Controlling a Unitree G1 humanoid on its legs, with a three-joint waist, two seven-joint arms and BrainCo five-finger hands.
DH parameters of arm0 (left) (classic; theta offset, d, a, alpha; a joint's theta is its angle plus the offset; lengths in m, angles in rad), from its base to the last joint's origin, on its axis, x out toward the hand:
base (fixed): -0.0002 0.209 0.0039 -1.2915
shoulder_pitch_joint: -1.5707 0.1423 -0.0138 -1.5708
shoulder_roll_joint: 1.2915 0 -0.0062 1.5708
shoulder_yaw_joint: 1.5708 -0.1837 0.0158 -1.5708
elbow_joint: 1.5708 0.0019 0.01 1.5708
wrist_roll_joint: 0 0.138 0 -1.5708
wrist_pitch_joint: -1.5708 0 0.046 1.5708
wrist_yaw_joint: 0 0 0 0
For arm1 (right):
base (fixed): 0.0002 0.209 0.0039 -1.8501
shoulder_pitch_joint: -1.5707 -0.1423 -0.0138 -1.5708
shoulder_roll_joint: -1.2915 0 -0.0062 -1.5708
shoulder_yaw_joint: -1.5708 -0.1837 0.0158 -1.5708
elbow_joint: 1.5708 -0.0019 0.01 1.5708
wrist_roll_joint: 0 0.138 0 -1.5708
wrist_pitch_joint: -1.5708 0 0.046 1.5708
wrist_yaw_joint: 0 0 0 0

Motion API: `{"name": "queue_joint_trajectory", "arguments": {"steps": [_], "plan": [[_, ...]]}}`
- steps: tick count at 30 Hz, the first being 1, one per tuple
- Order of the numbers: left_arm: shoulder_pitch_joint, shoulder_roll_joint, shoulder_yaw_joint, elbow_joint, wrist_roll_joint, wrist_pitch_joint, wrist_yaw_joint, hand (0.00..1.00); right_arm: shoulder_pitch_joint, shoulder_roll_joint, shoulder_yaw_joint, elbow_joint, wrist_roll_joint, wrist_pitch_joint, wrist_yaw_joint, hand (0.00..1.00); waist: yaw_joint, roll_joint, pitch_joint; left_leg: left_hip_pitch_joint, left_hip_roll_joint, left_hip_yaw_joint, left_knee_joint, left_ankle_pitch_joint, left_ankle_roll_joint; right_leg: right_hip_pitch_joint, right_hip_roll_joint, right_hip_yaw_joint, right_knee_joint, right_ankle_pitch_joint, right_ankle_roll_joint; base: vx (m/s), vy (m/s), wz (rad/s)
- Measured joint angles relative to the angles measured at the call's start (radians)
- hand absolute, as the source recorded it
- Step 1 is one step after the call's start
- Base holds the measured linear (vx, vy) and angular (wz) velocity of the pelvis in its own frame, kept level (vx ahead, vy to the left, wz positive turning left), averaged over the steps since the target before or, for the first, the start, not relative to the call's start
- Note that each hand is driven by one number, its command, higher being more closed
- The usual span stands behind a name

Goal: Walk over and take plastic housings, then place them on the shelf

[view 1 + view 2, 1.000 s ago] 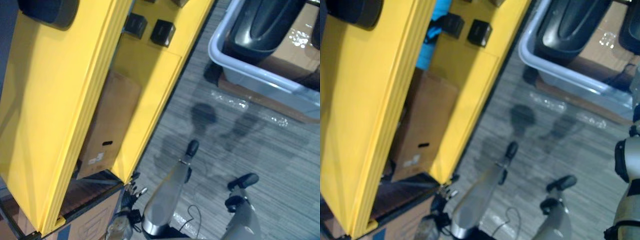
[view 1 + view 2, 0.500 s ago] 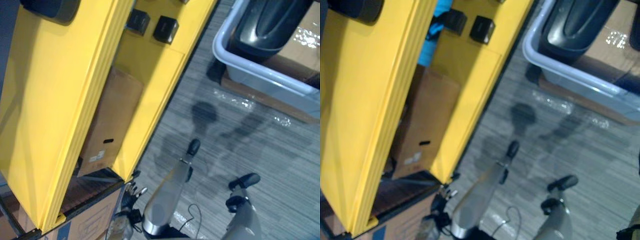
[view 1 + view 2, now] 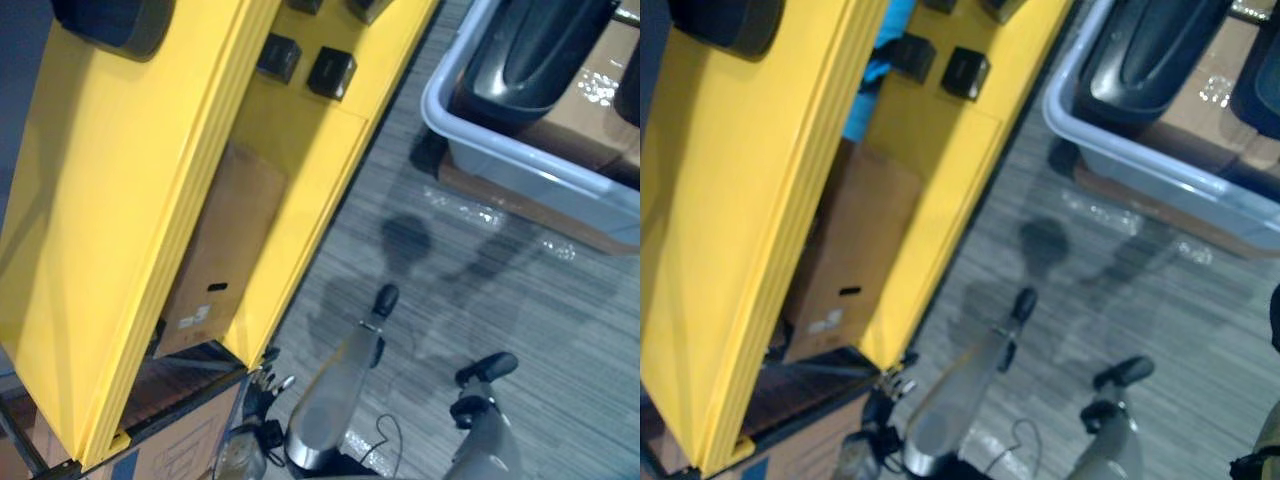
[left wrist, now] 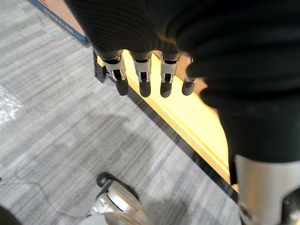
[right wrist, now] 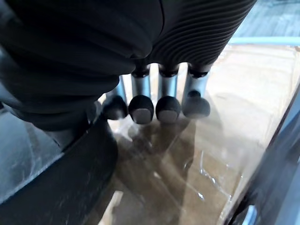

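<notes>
Grey carpet [image 3: 520, 330] spreads between the yellow shelf [image 3: 120, 200] and the pale bin [image 3: 520, 165]. On the left, the left hand [image 4: 143, 77] hangs over the carpet with its fingers straight and empty, the shelf's yellow edge near its fingertips. Off to the right, the plastic housings [image 3: 540, 50] lie dark and glossy in the bin. The right hand [image 5: 166, 86] hovers with its fingers closing above film-covered cardboard [image 5: 234, 117]. A dark curved shell [image 5: 61, 183], likely a housing, is just coming into its grasp. By my reckoning a housing is just being grasped, so both the lifting out and the shelving are left to do.
</notes>
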Motion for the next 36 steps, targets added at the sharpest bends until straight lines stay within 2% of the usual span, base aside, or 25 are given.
{"name": "queue_joint_trajectory", "arguments": {"steps": [4, 8, 9, 10, 14, 17, 19, 20, 22, 23, 24, 26, 29, 32, 36], "plan": [[0.007, 0.000, 0.004, -0.074, 0.001, -0.016, -0.001, 0.00, 0.001, 0.021, 0.000, 0.005, -0.042, -0.044, -0.021, 1.00, -0.012, -0.004, 0.003, 0.010, 0.001, 0.004, -0.002, 0.000, 0.000, 0.007, 0.000, 0.001, -0.001, 0.003, 0.002, 0.00, 0.000, 0.00], [0.011, 0.000, 0.022, -0.190, -0.003, -0.019, -0.003, 0.00, 0.017, 0.065, -0.001, 0.003, -0.107, -0.100, -0.035, 1.00, -0.041, -0.016, 0.012, 0.045, 0.002, 0.006, -0.011, 0.000, 0.000, 0.040, 0.002, 0.001, -0.008, 0.005, 0.006, 0.00, 0.000, 0.00], [0.010, 0.001, 0.042, -0.263, -0.003, -0.022, 0.001, 0.00, 0.030, 0.074, -0.001, -0.003, -0.112, -0.123, -0.052, 1.00, -0.056, -0.029, 0.021, 0.059, 0.004, 0.007, -0.018, 0.000, 0.000, 0.054, 0.005, 0.001, -0.012, 0.005, 0.006, 0.00, 0.000, 0.00], [0.010, 0.003, 0.047, -0.294, 0.001, -0.024, 0.008, 0.00, 0.035, 0.077, -0.002, -0.011, -0.112, -0.131, -0.061, 1.00, -0.064, -0.035, 0.025, 0.062, 0.005, 0.007, -0.018, 0.000, 0.000, 0.057, 0.006, 0.001, -0.013, 0.005, 0.006, -0.01, -0.019, -0.05], [0.012, 0.012, 0.102, -0.533, 0.023, -0.034, 0.055, 0.00, 0.089, 0.093, -0.033, -0.135, -0.150, -0.178, -0.123, 1.00, -0.114, -0.088, 0.061, 0.089, 0.022, 0.014, -0.025, -0.001, -0.002, 0.084, 0.024, 0.003, -0.028, 0.006, 0.003, 0.00, -0.030, -0.07], [0.018, 0.020, 0.118, -0.669, 0.072, -0.030, 0.074, 0.00, 0.138, 0.115, -0.107, -0.231, -0.179, -0.207, -0.157, 1.00, -0.134, -0.108, 0.074, 0.127, 0.034, 0.025, -0.038, -0.001, -0.002, 0.113, 0.038, 0.006, -0.035, 0.012, 0.001, 0.02, -0.036, -0.12], [0.033, 0.036, 0.120, -0.757, 0.098, -0.011, 0.074, 0.00, 0.167, 0.147, -0.136, -0.313, -0.206, -0.227, -0.176, 1.00, -0.171, -0.117, 0.075, 0.153, 0.038, 0.031, -0.053, 0.000, -0.004, 0.131, 0.042, 0.011, -0.040, 0.012, 0.001, 0.01, -0.029, -0.08], [0.035, 0.041, 0.124, -0.775, 0.107, -0.006, 0.075, 0.00, 0.176, 0.151, -0.138, -0.336, -0.215, -0.235, -0.176, 1.00, -0.178, -0.122, 0.076, 0.158, 0.039, 0.032, -0.058, 0.002, -0.006, 0.134, 0.044, 0.011, -0.043, 0.013, 0.001, 0.00, -0.028, -0.10], [0.039, 0.052, 0.147, -0.826, 0.133, 0.006, 0.076, 0.00, 0.220, 0.163, -0.142, -0.404, -0.242, -0.244, -0.179, 1.00, -0.200, -0.150, 0.078, 0.169, 0.051, 0.038, -0.065, 0.002, -0.007, 0.142, 0.056, 0.016, -0.053, 0.014, 0.000, 0.01, -0.042, -0.15], [0.039, 0.058, 0.159, -0.844, 0.133, 0.011, 0.080, 0.00, 0.243, 0.179, -0.145, -0.431, -0.247, -0.247, -0.180, 1.00, -0.204, -0.176, 0.078, 0.182, 0.060, 0.050, -0.077, 0.005, -0.011, 0.141, 0.065, 0.031, -0.058, 0.016, -0.003, 0.02, -0.051, -0.24], [0.039, 0.064, 0.161, -0.852, 0.133, 0.014, 0.083, 0.00, 0.251, 0.191, -0.151, -0.437, -0.249, -0.250, -0.180, 1.00, -0.206, -0.188, 0.076, 0.187, 0.064, 0.057, -0.080, 0.005, -0.012, 0.141, 0.069, 0.034, -0.061, 0.017, -0.005, 0.02, -0.056, -0.24], [0.038, 0.078, 0.158, -0.887, 0.134, 0.044, 0.084, 0.00, 0.280, 0.211, -0.175, -0.475, -0.270, -0.256, -0.180, 1.00, -0.230, -0.211, 0.075, 0.197, 0.069, 0.060, -0.091, 0.009, -0.017, 0.144, 0.074, 0.037, -0.061, 0.017, -0.005, 0.00, -0.037, -0.10], [0.013, 0.080, 0.156, -0.902, 0.156, 0.084, 0.087, 0.00, 0.300, 0.215, -0.177, -0.476, -0.288, -0.262, -0.183, 1.00, -0.245, -0.216, 0.074, 0.198, 0.071, 0.065, -0.091, 0.010, -0.018, 0.142, 0.077, 0.046, -0.063, 0.020, -0.010, -0.02, -0.005, -0.06], [-0.040, 0.082, 0.145, -0.905, 0.215, 0.147, 0.111, 0.00, 0.306, 0.232, -0.179, -0.476, -0.288, -0.278, -0.197, 1.00, -0.255, -0.220, 0.074, 0.198, 0.076, 0.084, -0.091, 0.010, -0.019, 0.129, 0.082, 0.062, -0.066, 0.028, -0.016, -0.03, 0.002, -0.18], [-0.185, 0.098, 0.111, -0.870, 0.252, 0.214, 0.138, 0.00, 0.310, 0.261, -0.179, -0.477, -0.308, -0.333, -0.220, 1.00, -0.272, -0.222, 0.074, 0.194, 0.087, 0.091, -0.092, 0.014, -0.025, 0.118, 0.094, 0.075, -0.067, 0.033, -0.020, -0.03, -0.020, -0.13]]}}
